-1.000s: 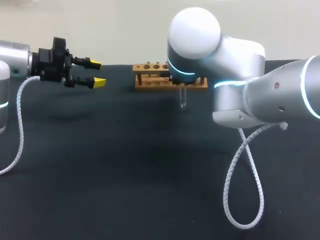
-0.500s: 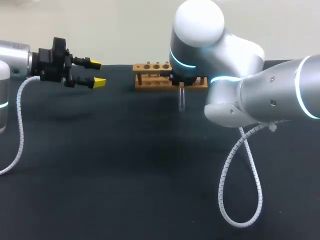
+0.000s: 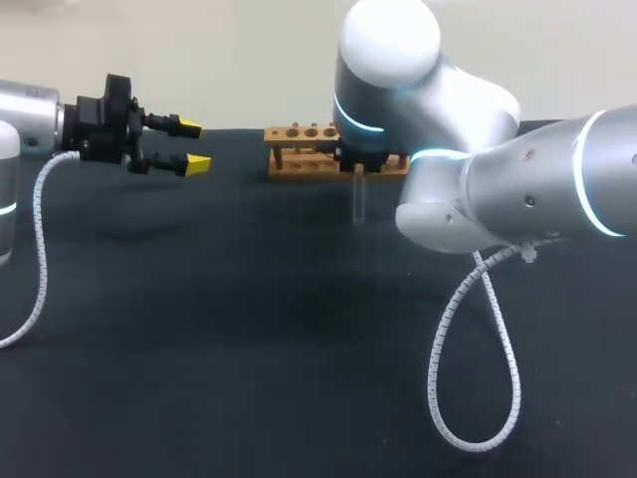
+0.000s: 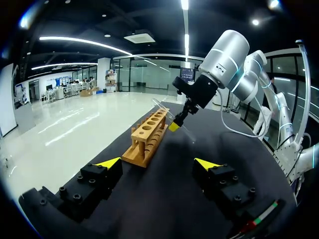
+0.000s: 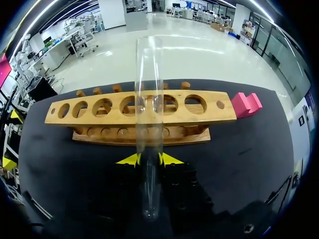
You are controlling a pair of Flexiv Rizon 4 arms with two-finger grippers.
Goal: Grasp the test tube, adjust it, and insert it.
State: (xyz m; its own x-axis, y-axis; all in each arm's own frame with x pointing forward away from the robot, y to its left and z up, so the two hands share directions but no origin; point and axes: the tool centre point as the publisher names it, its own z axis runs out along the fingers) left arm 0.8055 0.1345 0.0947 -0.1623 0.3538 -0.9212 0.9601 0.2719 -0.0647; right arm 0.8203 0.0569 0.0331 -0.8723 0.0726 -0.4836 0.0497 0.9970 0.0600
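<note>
While the right gripper is clenched on the test tube, which hangs just in front of the wooden rack and over none of its holes, the step in hand looks like lining up. To do it well, I judge the tube should rise above the rack's top plank, stand plumb over one hole, then descend slowly. Well beside the rack, the left gripper hangs released, holding nothing.

Silver arms, coiled cables, likely white.
</note>
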